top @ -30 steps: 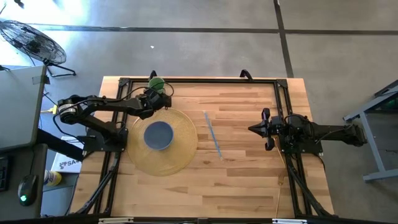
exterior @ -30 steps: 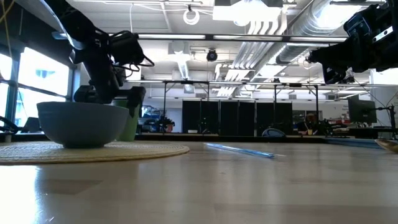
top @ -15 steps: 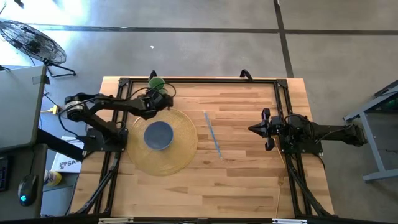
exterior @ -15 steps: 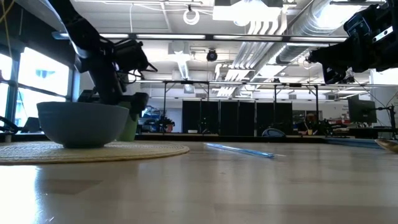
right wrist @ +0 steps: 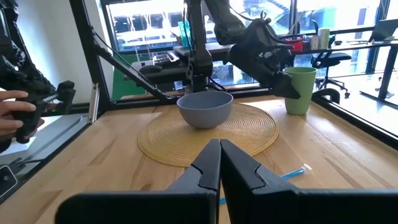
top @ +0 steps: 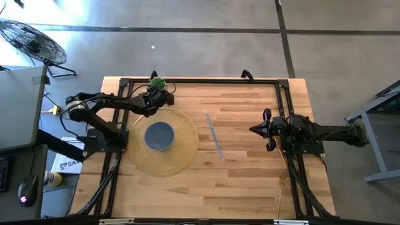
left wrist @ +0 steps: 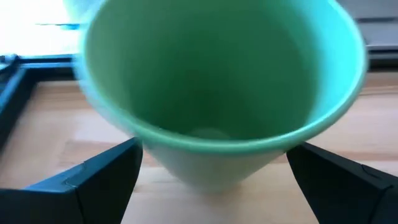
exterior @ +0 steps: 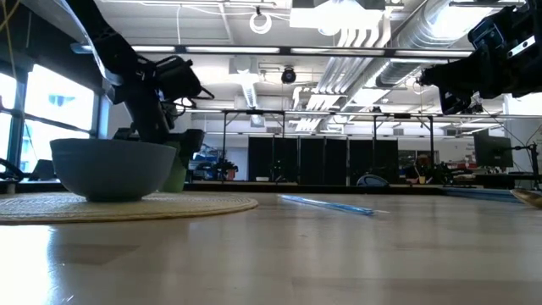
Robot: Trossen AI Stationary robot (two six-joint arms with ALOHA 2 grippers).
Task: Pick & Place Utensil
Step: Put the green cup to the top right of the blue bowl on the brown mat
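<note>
A thin blue utensil (top: 213, 134) lies flat on the wooden table between the arms; the low view shows the utensil (exterior: 326, 204) too. A grey-blue bowl (top: 159, 135) stands on a round woven mat (top: 181, 156). A green cup (top: 157, 82) stands upright near the far edge. My left gripper (top: 157, 91) is open at the cup (left wrist: 224, 87), one finger (left wrist: 99, 180) on each side of it, apart from its wall. My right gripper (top: 266, 130) hangs shut above the table's right part, clear of the utensil (right wrist: 292, 174).
A black frame rail (top: 200, 80) runs along the table's far edge just behind the cup. Bare wood lies around the utensil and toward the near edge. A person's hands (right wrist: 15, 118) show beyond the table's side in the right wrist view.
My left gripper has moved a little toward the far edge, away from the bowl and up to the green cup, sinking slightly. The bowl, mat, cup and utensil have stayed where they were.
</note>
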